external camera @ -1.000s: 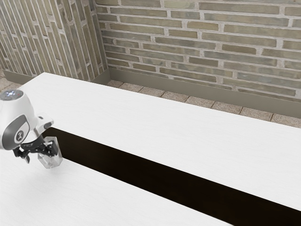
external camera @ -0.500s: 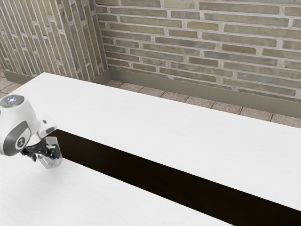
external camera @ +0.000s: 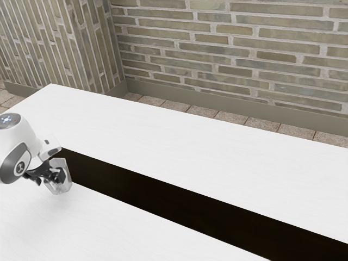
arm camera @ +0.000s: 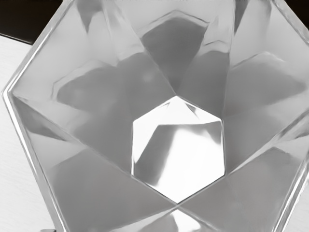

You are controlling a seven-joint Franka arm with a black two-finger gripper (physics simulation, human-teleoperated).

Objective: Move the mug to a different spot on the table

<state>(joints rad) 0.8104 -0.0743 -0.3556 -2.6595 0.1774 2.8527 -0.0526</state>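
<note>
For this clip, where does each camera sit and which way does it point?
Exterior view: beside the arm, above the table, looking down across it and its dark gap toward the brick wall; the white arm and black hand at the mug show at the exterior view's left edge.
Wrist view: on the hand, looking down into the mug's faceted inside, with slivers of table and dark gap beside it.
Shared: mug, table and dark gap.
</note>
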